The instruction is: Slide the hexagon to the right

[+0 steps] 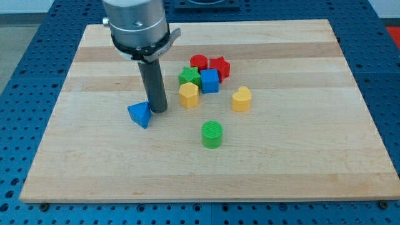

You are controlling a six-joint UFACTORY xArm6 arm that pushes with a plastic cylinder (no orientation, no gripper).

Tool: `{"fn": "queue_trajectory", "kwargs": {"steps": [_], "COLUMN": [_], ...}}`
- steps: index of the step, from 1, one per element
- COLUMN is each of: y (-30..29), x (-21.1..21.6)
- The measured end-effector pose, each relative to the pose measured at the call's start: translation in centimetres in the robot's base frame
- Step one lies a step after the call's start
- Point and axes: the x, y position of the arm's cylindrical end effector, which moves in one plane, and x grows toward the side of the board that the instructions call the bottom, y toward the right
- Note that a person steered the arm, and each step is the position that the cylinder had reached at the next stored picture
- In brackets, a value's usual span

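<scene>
The yellow hexagon [189,95] sits near the board's middle, just below the green block [189,77] and the blue cube [209,80]. My tip [157,111] rests on the board to the hexagon's left and a little lower, with a gap between them. The tip stands against the right side of the blue triangle [140,115].
A yellow heart [241,99] lies to the hexagon's right. A green cylinder [212,134] stands below and to its right. A red cylinder [199,62] and a red star [219,67] sit at the top of the cluster. The wooden board [300,169] lies on a blue perforated table.
</scene>
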Motion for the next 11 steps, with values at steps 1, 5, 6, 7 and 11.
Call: {"fn": "queue_trajectory", "kwargs": {"steps": [1, 5, 6, 7, 11], "y": [0.1, 5.1, 5.1, 5.1, 9.7], "x": [-0.6, -0.7, -0.7, -0.5, 1.9]}}
